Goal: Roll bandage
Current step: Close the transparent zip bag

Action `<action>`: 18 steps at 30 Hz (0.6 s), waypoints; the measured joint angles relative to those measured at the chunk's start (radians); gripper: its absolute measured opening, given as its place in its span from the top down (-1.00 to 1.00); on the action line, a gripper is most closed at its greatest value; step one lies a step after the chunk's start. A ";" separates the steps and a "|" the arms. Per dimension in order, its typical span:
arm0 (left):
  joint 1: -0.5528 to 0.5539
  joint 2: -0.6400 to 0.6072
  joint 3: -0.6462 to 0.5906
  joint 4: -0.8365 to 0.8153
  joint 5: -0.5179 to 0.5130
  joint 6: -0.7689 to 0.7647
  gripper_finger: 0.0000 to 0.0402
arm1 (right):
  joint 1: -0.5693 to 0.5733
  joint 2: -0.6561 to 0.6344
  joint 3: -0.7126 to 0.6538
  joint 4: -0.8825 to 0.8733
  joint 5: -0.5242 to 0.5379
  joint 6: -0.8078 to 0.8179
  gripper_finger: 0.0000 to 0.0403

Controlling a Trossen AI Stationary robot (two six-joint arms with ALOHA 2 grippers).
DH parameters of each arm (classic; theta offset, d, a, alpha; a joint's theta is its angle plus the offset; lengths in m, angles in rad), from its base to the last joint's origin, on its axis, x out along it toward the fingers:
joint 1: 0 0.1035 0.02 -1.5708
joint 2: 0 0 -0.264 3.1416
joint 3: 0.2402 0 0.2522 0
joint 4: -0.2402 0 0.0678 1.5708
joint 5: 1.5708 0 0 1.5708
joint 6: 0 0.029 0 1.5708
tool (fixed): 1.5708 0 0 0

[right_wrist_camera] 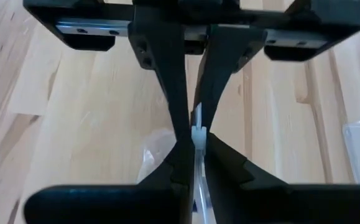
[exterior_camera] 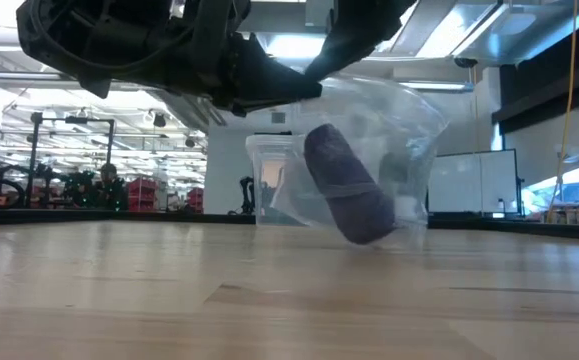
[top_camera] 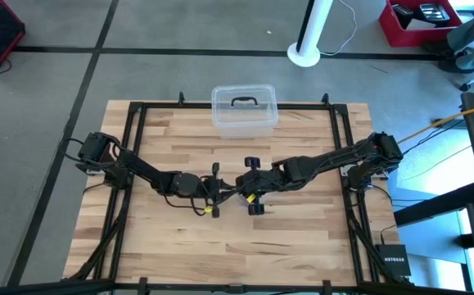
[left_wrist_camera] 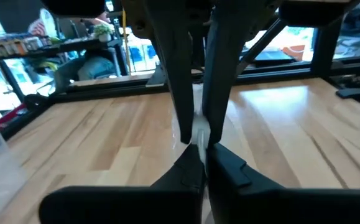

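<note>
Pincer tips of both our arms meet over the middle of the wooden tabletop, the left pincer and the right pincer almost touching. Each is clenched on the edge of a clear crinkly plastic bag, and the wrist views show a sliver of film nipped between the shut fingers of the left and the fingers of the right. From table height we see the bag hanging beneath them with its lower end on the wood. Inside it sits the bandage, a small purple roll, tilted. Behind it, at the far edge, stands a clear plastic box with a black handle.
</note>
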State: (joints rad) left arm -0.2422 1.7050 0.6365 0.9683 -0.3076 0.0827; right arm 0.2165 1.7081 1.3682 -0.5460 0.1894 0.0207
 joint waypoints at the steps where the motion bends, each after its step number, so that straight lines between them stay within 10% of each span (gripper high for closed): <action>1: -0.004 0.000 0.000 0.001 -0.008 0.007 1.00 | 0.000 0.000 0.000 -0.008 -0.001 0.000 0.84; 18: -0.014 -0.094 -0.007 -0.046 -0.030 0.047 1.00 | 0.000 0.002 -0.004 -0.192 -0.048 0.033 0.84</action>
State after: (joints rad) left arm -0.2562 1.6105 0.6296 0.9225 -0.3379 0.1296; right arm 0.2165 1.7100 1.3643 -0.7379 0.1415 0.0542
